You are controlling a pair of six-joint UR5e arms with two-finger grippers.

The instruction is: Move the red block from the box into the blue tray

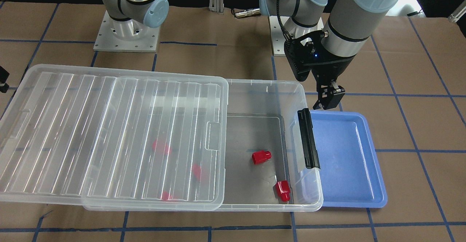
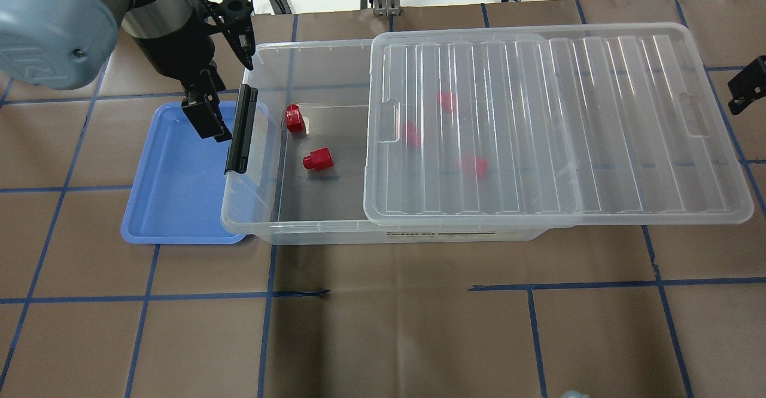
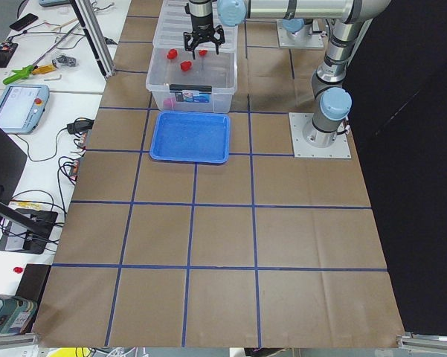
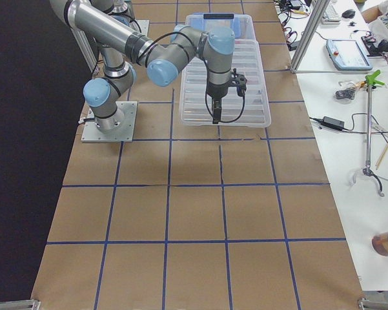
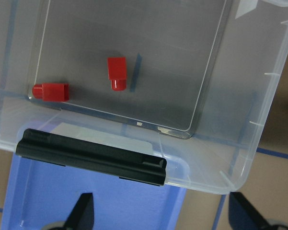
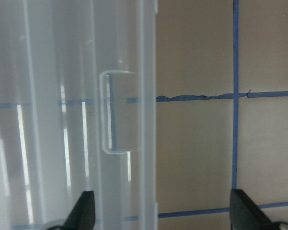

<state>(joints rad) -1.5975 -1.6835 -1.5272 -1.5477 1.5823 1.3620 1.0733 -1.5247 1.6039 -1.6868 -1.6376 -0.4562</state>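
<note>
My left gripper (image 5: 163,213) hangs spread and empty over the blue tray (image 5: 52,201). My right gripper (image 6: 161,215) is spread above the lid (image 6: 62,120).

L tool (image 2: 208,124) over blue tray (image 2: 170,212) corner; 5 red blocks (image 2: 317,159) in box (image 2: 311,231).

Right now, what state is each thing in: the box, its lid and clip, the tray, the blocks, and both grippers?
box, open at the clip end
lid, slid partway off along the box
black clip, not holding the lid
blue tray, empty
red blocks, two lying uncovered in the box, three under the lid
left gripper, open, empty
right gripper, open, empty
</note>
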